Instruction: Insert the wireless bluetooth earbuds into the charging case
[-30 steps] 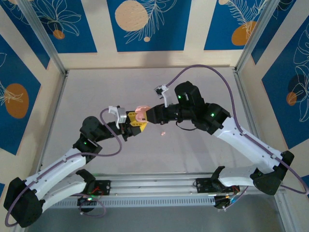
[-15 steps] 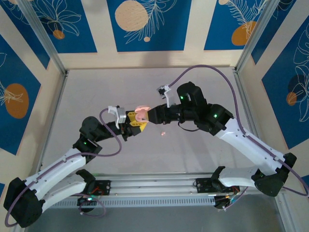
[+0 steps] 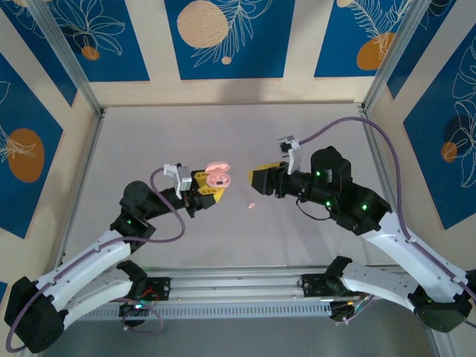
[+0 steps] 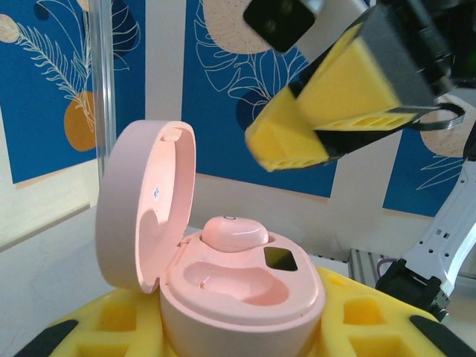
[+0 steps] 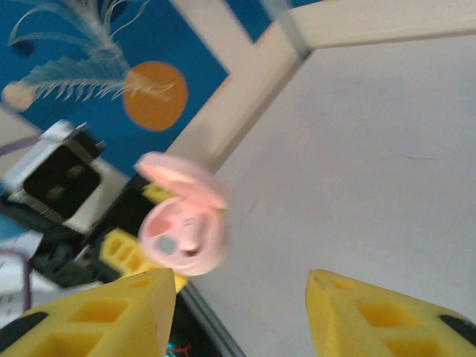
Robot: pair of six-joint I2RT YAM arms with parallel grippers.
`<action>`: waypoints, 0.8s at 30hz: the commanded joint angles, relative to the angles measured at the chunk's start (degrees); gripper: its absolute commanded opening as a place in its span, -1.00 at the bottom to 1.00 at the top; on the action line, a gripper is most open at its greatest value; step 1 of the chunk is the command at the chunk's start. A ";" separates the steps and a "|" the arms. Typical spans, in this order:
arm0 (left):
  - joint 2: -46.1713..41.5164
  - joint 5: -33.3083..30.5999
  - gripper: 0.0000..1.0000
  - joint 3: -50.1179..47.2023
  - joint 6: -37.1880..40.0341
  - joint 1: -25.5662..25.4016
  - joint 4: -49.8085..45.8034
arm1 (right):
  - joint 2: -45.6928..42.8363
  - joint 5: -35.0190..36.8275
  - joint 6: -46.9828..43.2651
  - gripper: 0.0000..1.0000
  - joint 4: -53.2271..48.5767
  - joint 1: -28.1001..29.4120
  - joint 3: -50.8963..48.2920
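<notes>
Grey matte table, fenced by pale panels, offers wide flat room out to every edge. One glossy, rounded pink charging case, lid hinged upright, is pinched in the left gripper above mid-table. Two smooth pink buds: a seated earbud in the case's far well, a loose earbud near the table's middle. The right gripper, yellow fingers spread, holds nothing.

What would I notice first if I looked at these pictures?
You'd spot the pink charging case, lid open, held by the left end effector near the middle of the table, with one pink earbud seated inside and one socket empty. To its right, the yellow-fingered right end effector stands open, apart from it. A loose pink bud lies on the table between them.
</notes>
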 commanded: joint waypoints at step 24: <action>-5.10 -4.20 -0.50 -0.42 2.12 -0.53 -0.48 | 35.97 -11.13 6.82 -0.02 -12.48 -13.58 -1.74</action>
